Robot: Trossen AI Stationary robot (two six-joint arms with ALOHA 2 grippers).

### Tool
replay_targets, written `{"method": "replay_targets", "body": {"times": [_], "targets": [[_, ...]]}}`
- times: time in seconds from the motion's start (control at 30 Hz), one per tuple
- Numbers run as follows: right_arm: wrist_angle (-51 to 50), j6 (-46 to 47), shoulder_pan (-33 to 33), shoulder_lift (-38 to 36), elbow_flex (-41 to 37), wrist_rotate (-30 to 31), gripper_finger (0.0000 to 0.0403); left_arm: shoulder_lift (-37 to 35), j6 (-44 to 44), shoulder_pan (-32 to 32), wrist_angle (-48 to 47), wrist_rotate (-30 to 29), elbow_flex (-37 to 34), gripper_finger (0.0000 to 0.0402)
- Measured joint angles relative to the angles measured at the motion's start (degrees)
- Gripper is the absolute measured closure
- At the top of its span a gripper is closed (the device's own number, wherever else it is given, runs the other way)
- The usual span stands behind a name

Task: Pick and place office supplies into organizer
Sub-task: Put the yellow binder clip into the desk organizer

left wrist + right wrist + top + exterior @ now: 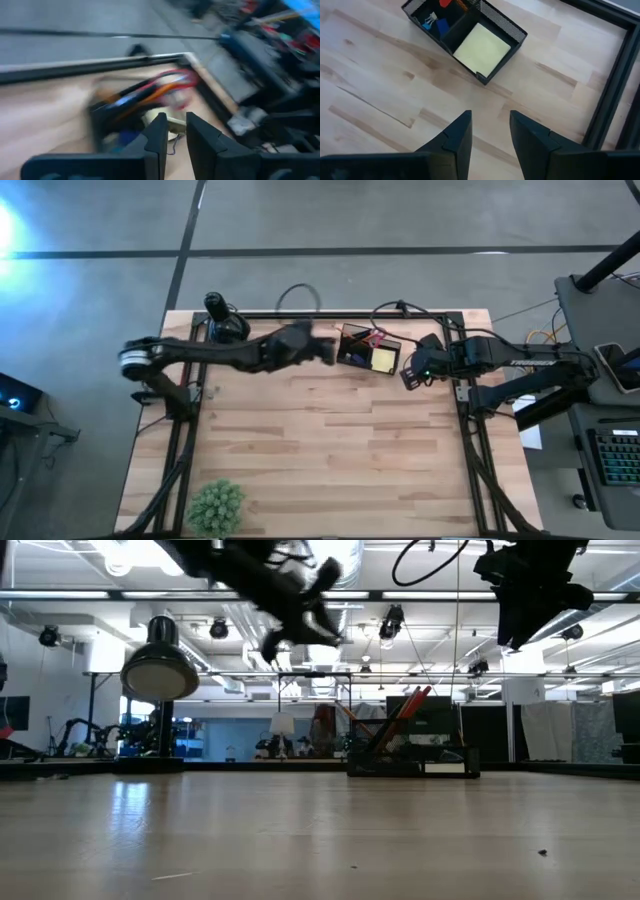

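Observation:
The black mesh organizer [352, 345] stands near the table's far edge, right of the middle. A yellow sticky-note pad [481, 46] lies flat in one compartment. Red-handled scissors [412, 700] and orange pencils [368, 730] lean up out of another, and small blue pieces [432, 22] lie beside them. My left gripper [175, 122] hovers high, just left of the organizer [100, 120], pointing at it nearly level; a narrow gap shows between its fingers, most likely with something small in it. My right gripper [490, 120] hangs open above bare wood, right of the organizer.
A small green plant [215, 505] sits at the near left corner. A round black object with an upright knob [222, 320] stands at the far left. Black frame rails [462, 410] run along the table's sides. The wooden middle [330, 440] is bare.

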Motion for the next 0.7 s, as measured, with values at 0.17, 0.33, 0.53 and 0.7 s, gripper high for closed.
{"method": "replay_targets", "body": {"times": [0.17, 0.33, 0.53, 0.7], "targets": [[-3.03, 0.37, 0.00, 0.00, 0.00, -1.54, 0.0280, 12.53, 10.78, 1.89, -3.03, 3.00, 15.69, 0.0359], [-6.60, 2.21, 0.02, 0.00, 0.00, -1.94, 0.0280, 23.70, 19.47, 3.47, -13.85, 1.76, 29.95, 0.0359], [-6.86, 2.34, 0.04, -0.09, 0.00, -1.84, 0.0280, 30.44, 17.39, 4.75, -32.96, -0.19, 40.64, 0.0359], [-6.79, 1.30, 0.02, -0.11, 0.00, -1.22, 0.0280, 31.34, 12.15, 5.63, -35.13, -0.24, 42.88, 0.0359]]}}
